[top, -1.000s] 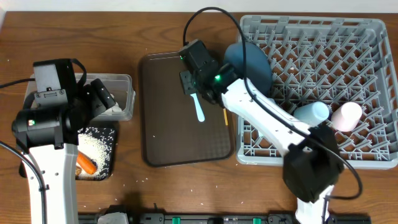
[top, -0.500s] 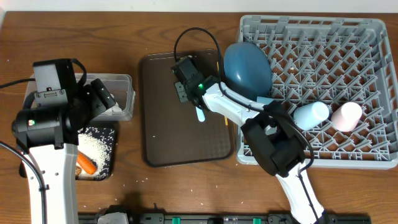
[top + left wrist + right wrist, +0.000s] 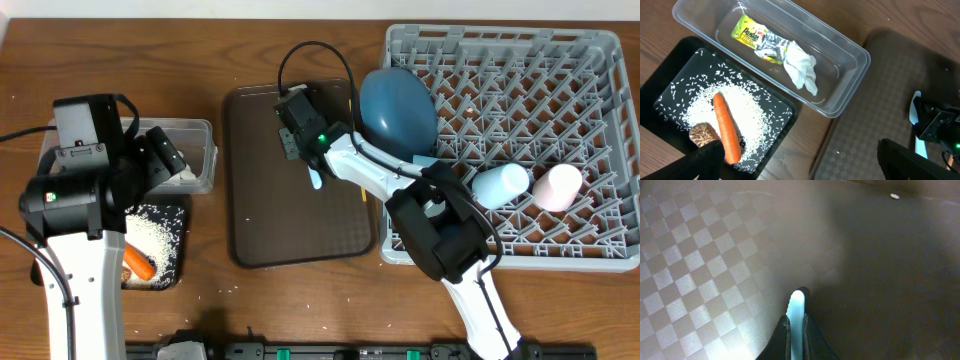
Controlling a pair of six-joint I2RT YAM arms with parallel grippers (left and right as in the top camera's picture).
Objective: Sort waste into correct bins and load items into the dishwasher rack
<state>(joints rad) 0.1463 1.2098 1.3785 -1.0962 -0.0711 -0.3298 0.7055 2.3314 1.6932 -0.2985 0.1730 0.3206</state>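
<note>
On the brown tray (image 3: 270, 220), the knife (image 3: 798, 304) is clamped by the right gripper (image 3: 796, 327); the left gripper (image 3: 805, 167) is spread empty.
A lift to the three-o'clock rack (image 3: 560, 100) is needed.

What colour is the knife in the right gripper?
Pale blue; the knife shows best in the right wrist view.

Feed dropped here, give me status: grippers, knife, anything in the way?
Left gripper open, empty. Right gripper shut on light-blue knife, at brown tray. Chopstick along tray's right edge.
</note>
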